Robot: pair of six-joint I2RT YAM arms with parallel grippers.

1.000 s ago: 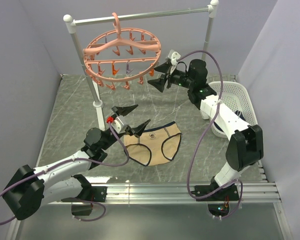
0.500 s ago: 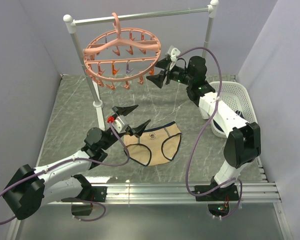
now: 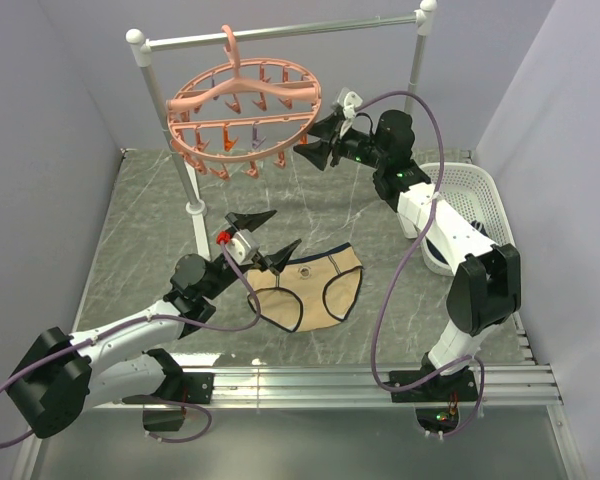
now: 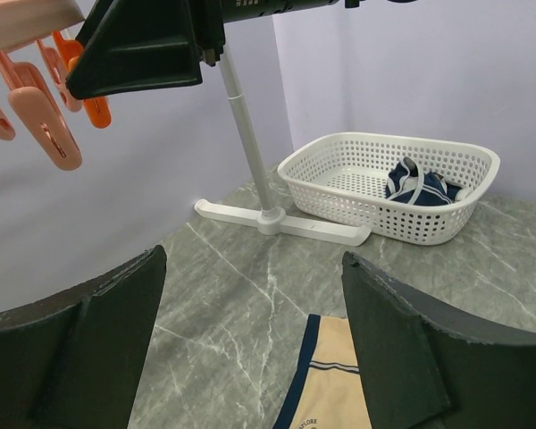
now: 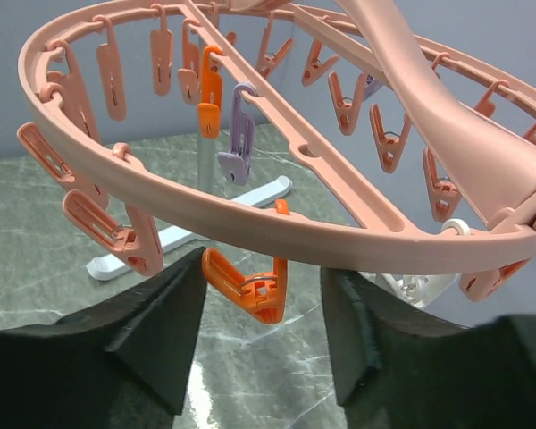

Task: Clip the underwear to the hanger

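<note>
1 underwear (image 3: 315, 285), 1 hanger (image 5: 447, 121)

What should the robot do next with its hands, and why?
Probably lower the left end effector onto the underwear and pinch its waistband. The underwear lies flat on the table, unheld, and that end effector hangs open above its left corner. The right end effector is open at the hanger, with an orange clip between its fingers, so only the cloth is missing.

White perforated basket (image 4: 389, 143) on grey marble table (image 3: 150, 220), dark navy bundle (image 4: 417, 186), perhaps clothing, inside; silver-and-white rack (image 3: 280, 33) behind.
</note>
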